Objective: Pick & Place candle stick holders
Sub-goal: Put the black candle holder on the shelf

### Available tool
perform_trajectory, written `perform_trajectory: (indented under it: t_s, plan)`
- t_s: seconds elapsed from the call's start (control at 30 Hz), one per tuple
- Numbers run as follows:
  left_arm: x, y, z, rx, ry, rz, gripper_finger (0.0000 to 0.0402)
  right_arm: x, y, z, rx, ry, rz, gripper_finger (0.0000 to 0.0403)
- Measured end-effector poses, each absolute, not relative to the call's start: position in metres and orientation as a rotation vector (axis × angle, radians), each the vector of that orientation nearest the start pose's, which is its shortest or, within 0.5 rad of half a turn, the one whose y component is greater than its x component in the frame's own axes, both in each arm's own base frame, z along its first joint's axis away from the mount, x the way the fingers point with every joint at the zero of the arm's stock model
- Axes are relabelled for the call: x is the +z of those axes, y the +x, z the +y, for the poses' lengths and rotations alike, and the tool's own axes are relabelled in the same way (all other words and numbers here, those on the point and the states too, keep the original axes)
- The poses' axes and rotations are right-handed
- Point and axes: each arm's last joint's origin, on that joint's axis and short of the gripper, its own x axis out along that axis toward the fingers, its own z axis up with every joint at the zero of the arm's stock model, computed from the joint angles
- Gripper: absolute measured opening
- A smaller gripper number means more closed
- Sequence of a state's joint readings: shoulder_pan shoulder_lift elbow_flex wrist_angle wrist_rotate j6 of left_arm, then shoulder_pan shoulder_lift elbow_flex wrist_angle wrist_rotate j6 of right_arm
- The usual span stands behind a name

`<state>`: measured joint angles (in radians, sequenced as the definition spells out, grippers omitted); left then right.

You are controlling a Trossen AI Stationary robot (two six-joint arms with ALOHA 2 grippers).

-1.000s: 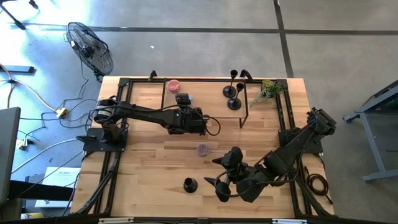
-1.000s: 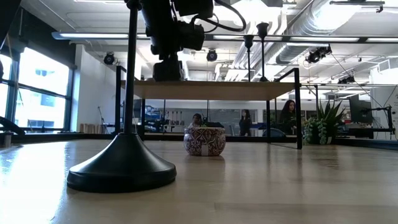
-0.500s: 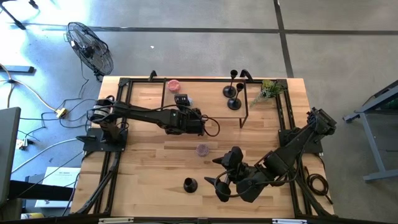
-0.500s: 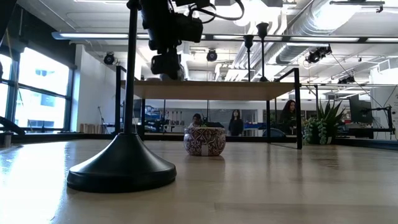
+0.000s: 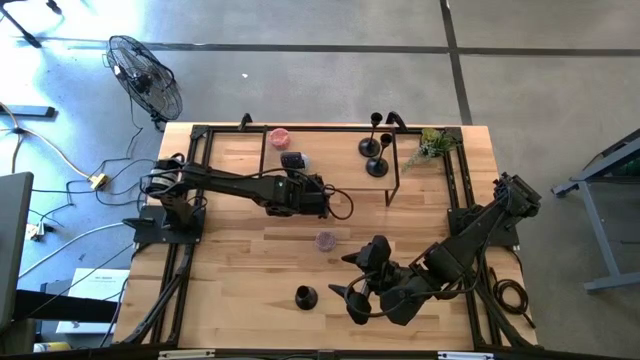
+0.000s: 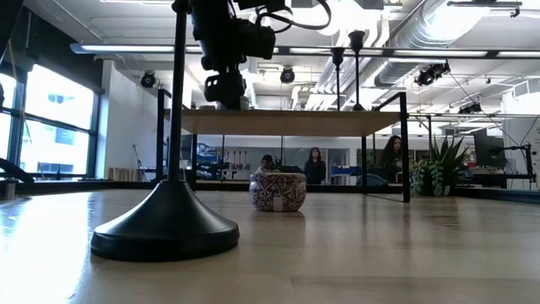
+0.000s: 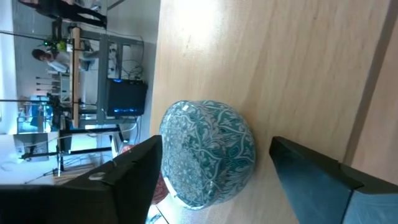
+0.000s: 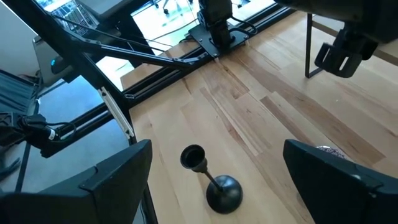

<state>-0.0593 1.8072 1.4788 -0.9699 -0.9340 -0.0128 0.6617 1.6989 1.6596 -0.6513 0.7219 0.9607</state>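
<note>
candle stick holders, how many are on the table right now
3. Two candle stick holders stand side by side at the table's far edge, on the raised shelf near the plant: one, the other. The third stands alone near the front edge. None seem hidden.

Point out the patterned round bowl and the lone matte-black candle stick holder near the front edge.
patterned round bowl [image 7: 208, 152]: left wrist view, on its patterned side.
lone matte-black candle stick holder [image 8: 224, 193]: right wrist view, on its round domed base.

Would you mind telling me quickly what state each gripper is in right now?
Left gripper: open, holding nothing, its fingers either side of a patterned bowl.
Right gripper: open, holding nothing, above a candle stick holder.
</note>
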Motion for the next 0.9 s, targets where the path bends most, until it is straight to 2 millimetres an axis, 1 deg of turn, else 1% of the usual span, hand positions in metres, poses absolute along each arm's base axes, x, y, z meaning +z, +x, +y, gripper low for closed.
perform_trajectory:
  t_s: [0.13, 0.33, 0.43, 0.67, 0.9]
  plan:
    - [0.256, 0.357, 0.002, 0.765, 0.637, 1.165, 0.0313, 0.358, 0.304, 0.212, -0.299, 0.495, 0.448, 0.0357]
    - [0.256, 0.357, 0.0, 0.767, 0.657, 1.162, 0.0315, 0.358, 0.304, 0.212, -0.299, 0.495, 0.448, 0.0357]
    - [0.259, 0.358, -0.005, 0.766, 0.674, 1.154, 0.0315, 0.358, 0.303, 0.212, -0.299, 0.494, 0.449, 0.0357]
    - [0.273, 0.361, -0.021, 0.681, 0.63, 1.121, 0.0315, 0.358, 0.303, 0.212, -0.297, 0.495, 0.451, 0.0357]
    - [0.283, 0.363, -0.036, 0.669, 0.65, 1.07, 0.0315, 0.358, 0.303, 0.212, -0.288, 0.498, 0.458, 0.0357]
